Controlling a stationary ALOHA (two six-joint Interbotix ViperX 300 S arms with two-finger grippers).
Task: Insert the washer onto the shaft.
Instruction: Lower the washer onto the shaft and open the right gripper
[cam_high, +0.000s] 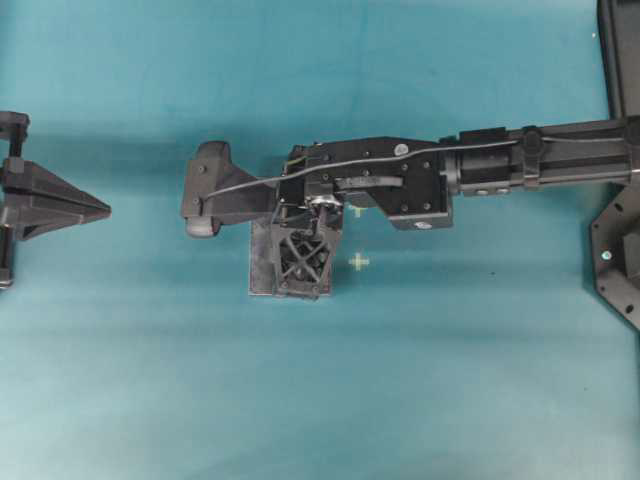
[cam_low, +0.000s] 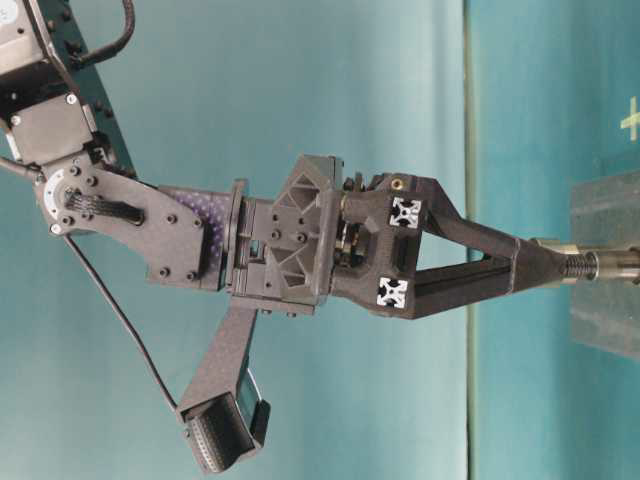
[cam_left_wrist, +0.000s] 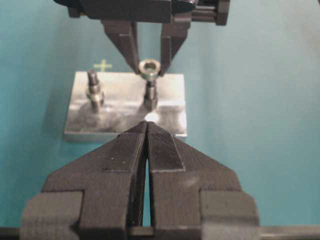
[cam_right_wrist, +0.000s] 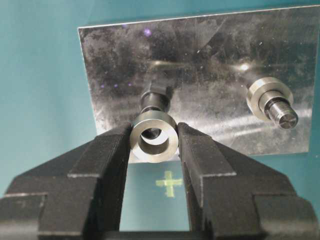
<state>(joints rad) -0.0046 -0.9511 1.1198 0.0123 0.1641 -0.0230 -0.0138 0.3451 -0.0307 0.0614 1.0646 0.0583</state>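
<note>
Overhead, the right gripper reaches across to the metal plate, while the left gripper sits well apart from the plate. At table level, the right gripper's tips meet the shaft standing on the plate. From the left wrist, the left gripper's jaws are pressed together, empty. From the right wrist, the washer is clamped between the fingers, just above the shaft; a second shaft nearby carries its own washer.
</note>
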